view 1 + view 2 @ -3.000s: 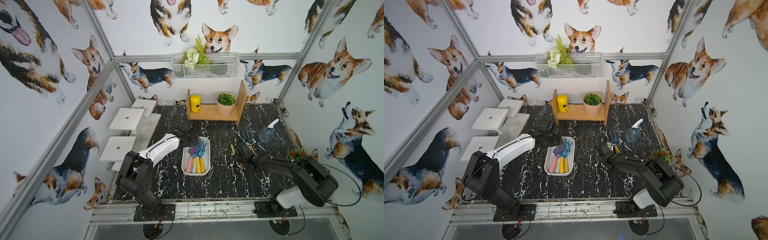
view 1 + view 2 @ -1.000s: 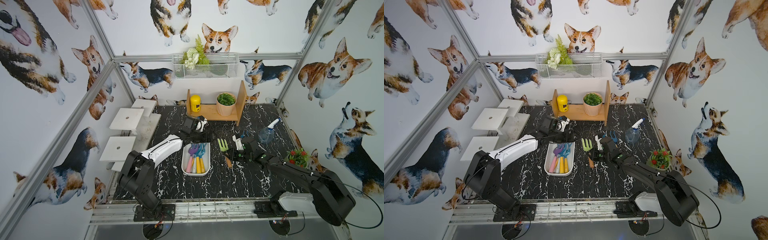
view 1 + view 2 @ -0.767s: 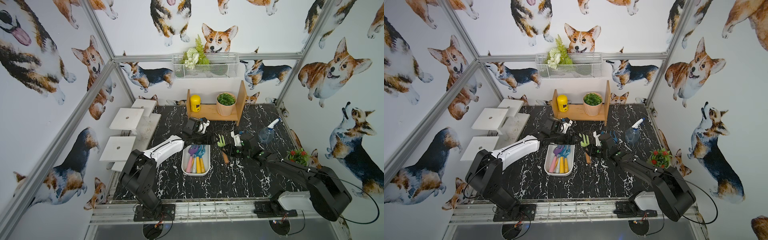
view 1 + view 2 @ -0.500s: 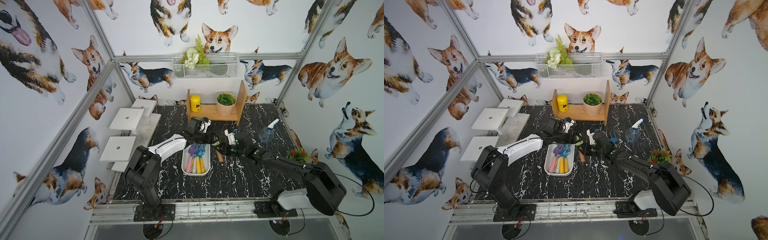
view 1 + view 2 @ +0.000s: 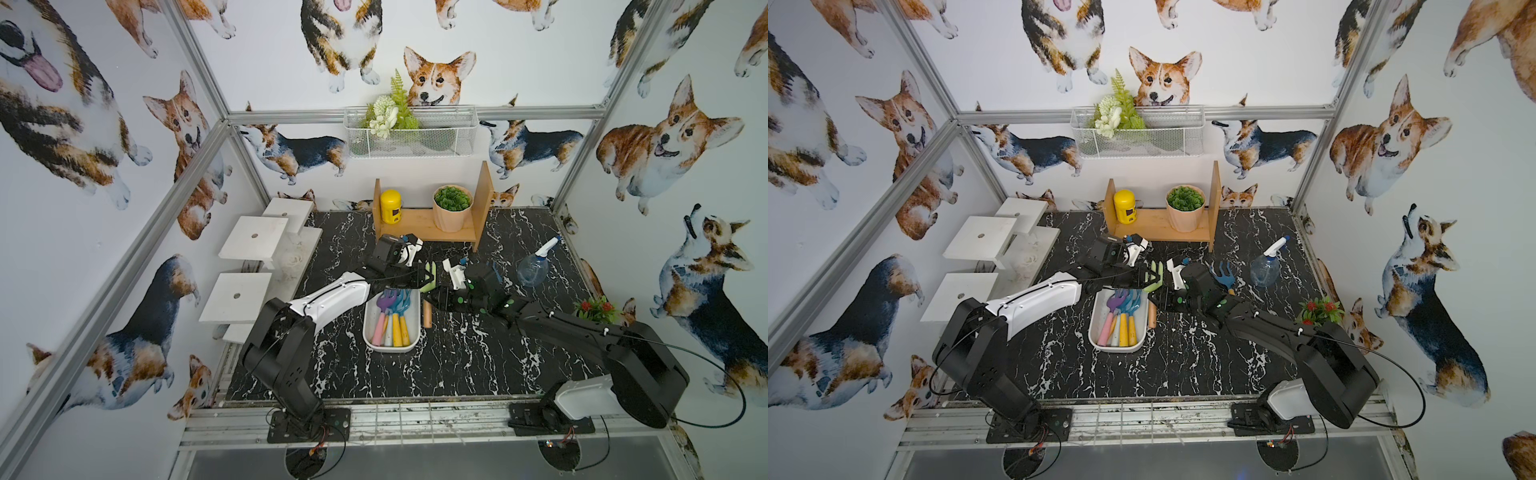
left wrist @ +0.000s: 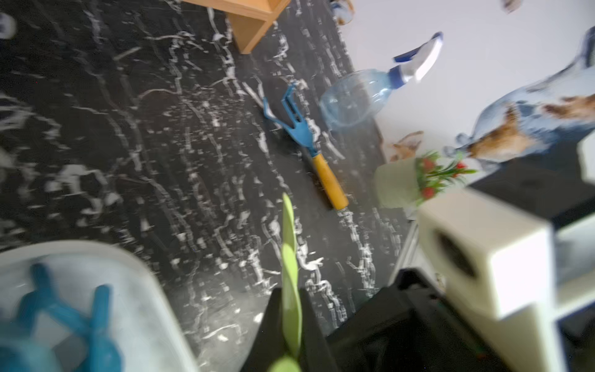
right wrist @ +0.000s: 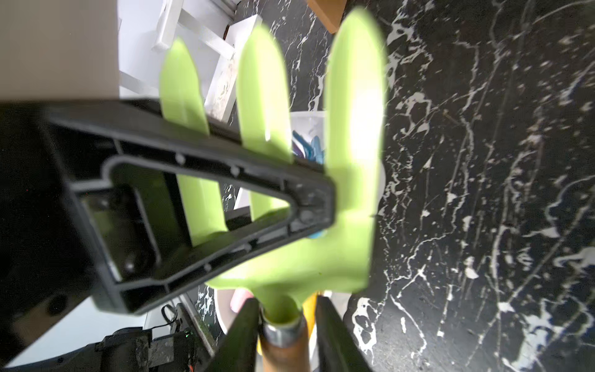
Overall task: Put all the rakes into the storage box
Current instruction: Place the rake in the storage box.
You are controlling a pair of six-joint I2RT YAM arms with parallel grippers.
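Observation:
The rake, with a green three-tined head (image 5: 429,277) (image 5: 1157,274) and a wooden handle (image 5: 427,318), hangs just right of the storage box's far end. My left gripper (image 5: 423,277) (image 6: 289,298) is shut on the green tines (image 6: 288,232); one black finger (image 7: 309,196) lies across the head (image 7: 309,264). My right gripper (image 5: 434,298) (image 7: 286,304) straddles the metal collar with its jaws open; a gap shows on one side. The storage box (image 5: 390,348) (image 5: 1115,350) (image 6: 145,280) is a white tub holding several coloured hand tools.
A blue claw tool (image 5: 1223,274) (image 6: 299,125) lies on the black marble table behind my right arm, near a spray bottle (image 5: 534,266). A wooden shelf (image 5: 428,220) stands at the back, a red-flowered plant (image 5: 594,307) at the right, white stepped stands (image 5: 253,237) at the left.
My right arm carried the rake left to the box's far right corner. My left gripper came in from the left and shut on the green head, and my right jaws have loosened.

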